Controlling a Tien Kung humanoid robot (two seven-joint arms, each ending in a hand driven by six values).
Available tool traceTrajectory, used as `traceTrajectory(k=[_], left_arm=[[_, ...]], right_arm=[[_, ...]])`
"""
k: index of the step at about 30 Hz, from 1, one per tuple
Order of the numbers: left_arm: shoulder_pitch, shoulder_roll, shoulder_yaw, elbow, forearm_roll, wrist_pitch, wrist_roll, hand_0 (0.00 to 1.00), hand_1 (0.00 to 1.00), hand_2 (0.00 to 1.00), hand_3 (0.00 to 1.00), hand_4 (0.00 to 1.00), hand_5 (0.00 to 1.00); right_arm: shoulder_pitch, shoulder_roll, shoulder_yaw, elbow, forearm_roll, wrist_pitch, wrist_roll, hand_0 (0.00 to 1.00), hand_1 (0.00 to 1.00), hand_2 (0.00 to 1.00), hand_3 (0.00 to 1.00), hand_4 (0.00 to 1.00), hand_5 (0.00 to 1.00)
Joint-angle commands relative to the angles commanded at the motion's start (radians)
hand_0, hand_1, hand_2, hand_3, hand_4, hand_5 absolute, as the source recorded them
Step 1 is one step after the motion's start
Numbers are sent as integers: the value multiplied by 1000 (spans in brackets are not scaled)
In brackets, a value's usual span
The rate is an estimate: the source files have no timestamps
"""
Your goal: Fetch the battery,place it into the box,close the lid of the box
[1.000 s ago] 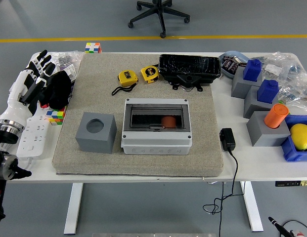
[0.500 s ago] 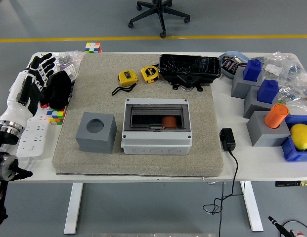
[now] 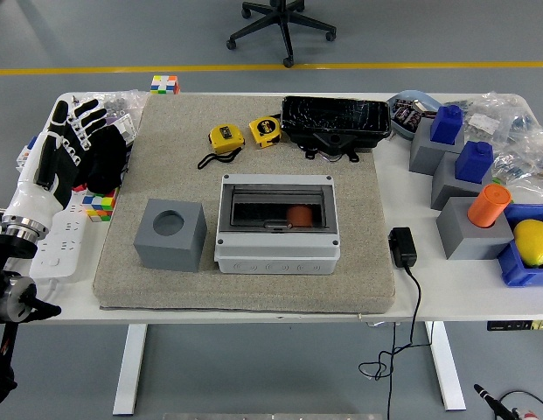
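The grey box sits mid-table on the beige mat. Its clear lid lies flat over the top. An orange battery shows through the lid, inside the box. My left hand hovers at the table's left edge, well left of the box, above a black glove. Its fingers are spread and hold nothing. The right arm is out of the picture but for its tip at the bottom right.
A grey block with a round hole stands left of the box. Two yellow tape measures and a black case lie behind it. A black adapter is at its right. Grey stands with blue and orange cylinders crowd the right side.
My left hand has stayed almost in place, turning its palm and spreading the fingers wider. The box and battery have not moved.
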Motion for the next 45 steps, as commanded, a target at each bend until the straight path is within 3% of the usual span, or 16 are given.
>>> traceTrajectory(k=[18, 19, 25, 36, 37, 45], left_arm=[[5, 4, -21, -3, 25, 4, -17, 859, 852, 815, 802, 998, 998], [5, 3, -22, -2, 26, 5, -19, 855, 852, 817, 811, 998, 927], [1, 2, -28, -2, 20, 7, -23, 853, 851, 816, 808, 998, 908], [-11, -2, -33, 4, -46, 13, -49, 882, 850, 813, 802, 998, 930], [-13, -3, -31, 5, -50, 13, -51, 888, 853, 811, 799, 998, 998], [-17, -3, -37, 4, -56, 20, -57, 888, 854, 813, 801, 998, 998]], right_arm=[[-3, 2, 0, 0, 6, -1, 1, 888, 861, 822, 843, 998, 998], [-3, 3, -3, 0, 8, -1, 1, 887, 861, 822, 843, 998, 998], [-3, 2, 1, 0, 5, -1, 0, 889, 861, 822, 843, 998, 998], [5, -1, 7, 0, 8, -2, 0, 889, 861, 822, 843, 998, 998], [5, -1, 13, 0, 3, -2, 0, 888, 862, 822, 843, 998, 998], [9, -1, 3, 0, 13, -2, 3, 888, 862, 822, 842, 998, 998]])
